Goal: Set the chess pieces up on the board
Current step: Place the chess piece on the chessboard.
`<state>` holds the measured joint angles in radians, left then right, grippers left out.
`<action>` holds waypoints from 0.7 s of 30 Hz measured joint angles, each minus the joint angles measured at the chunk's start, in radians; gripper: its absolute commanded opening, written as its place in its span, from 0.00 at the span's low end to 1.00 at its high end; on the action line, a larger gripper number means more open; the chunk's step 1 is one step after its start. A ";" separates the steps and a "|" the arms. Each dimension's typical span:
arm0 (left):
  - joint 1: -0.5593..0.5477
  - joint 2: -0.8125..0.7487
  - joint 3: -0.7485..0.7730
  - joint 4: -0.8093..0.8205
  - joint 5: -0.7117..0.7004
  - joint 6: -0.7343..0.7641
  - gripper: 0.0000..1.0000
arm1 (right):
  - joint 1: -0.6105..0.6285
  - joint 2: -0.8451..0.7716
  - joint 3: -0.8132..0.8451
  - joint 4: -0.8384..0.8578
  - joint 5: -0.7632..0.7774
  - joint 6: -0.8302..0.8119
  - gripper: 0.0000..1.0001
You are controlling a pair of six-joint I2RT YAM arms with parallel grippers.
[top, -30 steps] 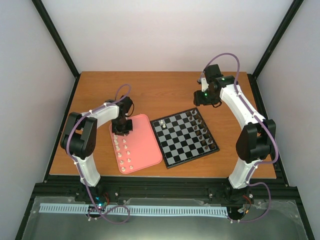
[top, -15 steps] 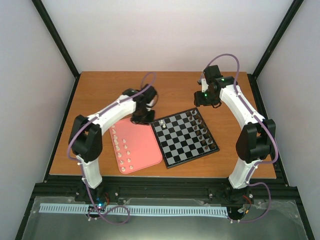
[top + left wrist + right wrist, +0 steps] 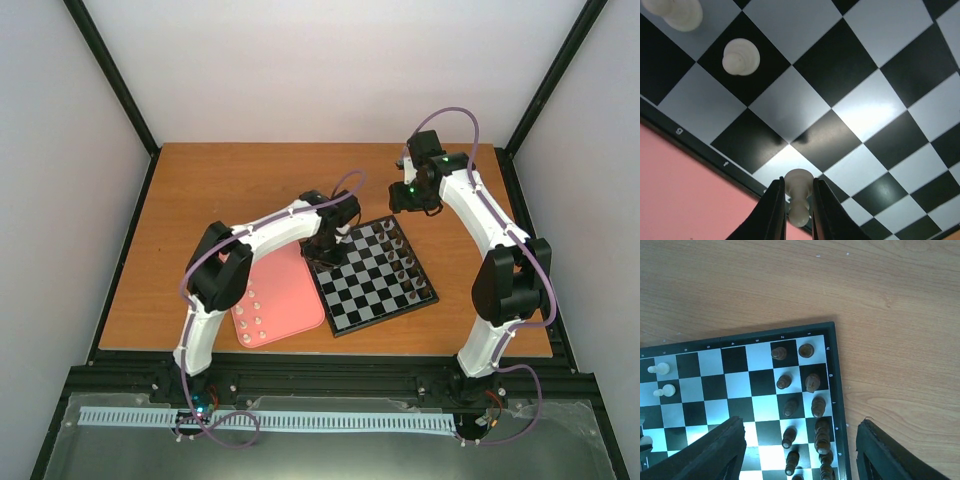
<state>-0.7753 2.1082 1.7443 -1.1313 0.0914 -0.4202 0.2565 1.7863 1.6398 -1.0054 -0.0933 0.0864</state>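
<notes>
My left gripper [image 3: 327, 248] is over the far-left edge of the board [image 3: 385, 318]. In the left wrist view it [image 3: 796, 187] is shut on a cream chess piece [image 3: 799, 200], held above the squares by the board's black rim. Two more cream pieces [image 3: 740, 56] stand on the board nearby and also show in the right wrist view [image 3: 659, 369]. Several cream pieces [image 3: 255, 315] stay on the pink tray [image 3: 290, 290]. My right gripper [image 3: 415, 200] hovers beyond the board's far corner, open and empty [image 3: 800, 427].
Dark brown pieces [image 3: 400, 262] fill two rows along the board's right side, also in the right wrist view [image 3: 812, 382]. The pink tray lies right beside the board's left rim [image 3: 680, 195]. Bare wooden table [image 3: 250, 185] lies behind the tray and board.
My left arm has swung right from over the pink tray to the board's far-left edge, carrying a cream piece. The right arm has not moved.
</notes>
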 measured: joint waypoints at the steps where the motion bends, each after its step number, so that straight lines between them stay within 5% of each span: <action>1: 0.000 0.010 0.002 -0.001 0.000 0.000 0.01 | 0.000 0.000 0.000 0.000 0.001 0.000 0.61; 21: 0.000 0.139 0.129 0.016 -0.054 0.017 0.01 | 0.000 0.000 0.001 0.000 0.004 0.000 0.61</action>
<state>-0.7753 2.2475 1.8736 -1.1152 0.0376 -0.4034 0.2565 1.7863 1.6405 -1.0054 -0.0895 0.0860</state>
